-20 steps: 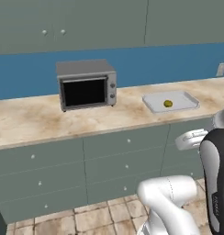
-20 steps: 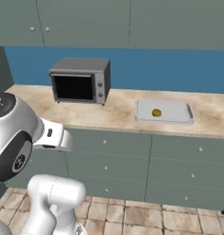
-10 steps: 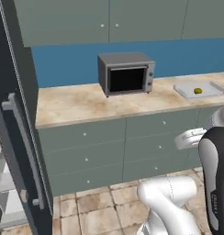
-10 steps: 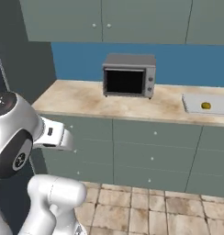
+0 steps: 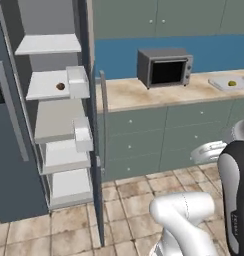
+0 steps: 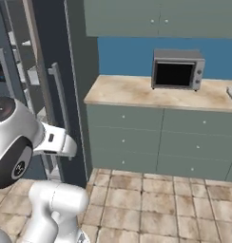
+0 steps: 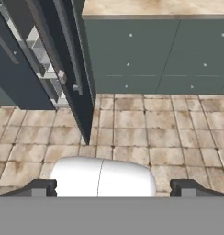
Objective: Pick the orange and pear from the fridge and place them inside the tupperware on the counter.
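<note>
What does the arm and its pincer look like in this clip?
The arm is made of glossy white rounded segments with dark grey to black joints; one joint cap carries small white markings. No loose cables show. The pincer has two small dark grey block-shaped fingertips.

Readable text: none on any surface
Fridge [image 5: 14, 150] panel: small blue lights; no legible characters
Toaster oven [image 5: 164, 67]: no brand or numbers legible
</note>
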Tool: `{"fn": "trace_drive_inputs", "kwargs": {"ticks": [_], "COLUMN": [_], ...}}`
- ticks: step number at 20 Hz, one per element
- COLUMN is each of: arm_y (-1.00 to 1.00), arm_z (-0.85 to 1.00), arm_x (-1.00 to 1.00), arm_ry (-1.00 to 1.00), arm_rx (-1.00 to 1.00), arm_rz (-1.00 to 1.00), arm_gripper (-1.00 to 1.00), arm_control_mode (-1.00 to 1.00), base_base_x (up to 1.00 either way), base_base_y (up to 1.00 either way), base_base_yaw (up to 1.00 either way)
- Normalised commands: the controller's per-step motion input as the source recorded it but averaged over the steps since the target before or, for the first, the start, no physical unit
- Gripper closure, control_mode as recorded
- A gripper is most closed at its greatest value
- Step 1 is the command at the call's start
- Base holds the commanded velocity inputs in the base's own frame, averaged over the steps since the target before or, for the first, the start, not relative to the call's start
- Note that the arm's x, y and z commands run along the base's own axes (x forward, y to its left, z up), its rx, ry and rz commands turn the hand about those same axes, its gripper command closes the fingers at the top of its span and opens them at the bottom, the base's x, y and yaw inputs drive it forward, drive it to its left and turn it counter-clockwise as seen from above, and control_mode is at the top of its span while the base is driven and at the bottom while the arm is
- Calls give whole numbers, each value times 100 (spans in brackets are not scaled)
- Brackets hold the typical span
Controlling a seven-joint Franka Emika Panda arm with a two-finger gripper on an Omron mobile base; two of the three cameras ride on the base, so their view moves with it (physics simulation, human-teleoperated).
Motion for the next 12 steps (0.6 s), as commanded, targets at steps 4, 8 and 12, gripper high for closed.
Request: {"fn": "trace_drive_inputs", "kwargs": {"ticks": [4,8,12], "arm_y": [0,0,0], "arm_z": [0,0,0], "arm_x": [0,0,0], "arm_ry": [0,0,0], "arm_rx": [0,0,0], "arm_rz": [0,0,0], "arm_gripper": [-100,-100,-100], "arm_control_mode": [100,100,100], "base_base_x": [-5,0,10], "base_base_y": [100,100,100], "base_base_yaw": [0,0,0]}}
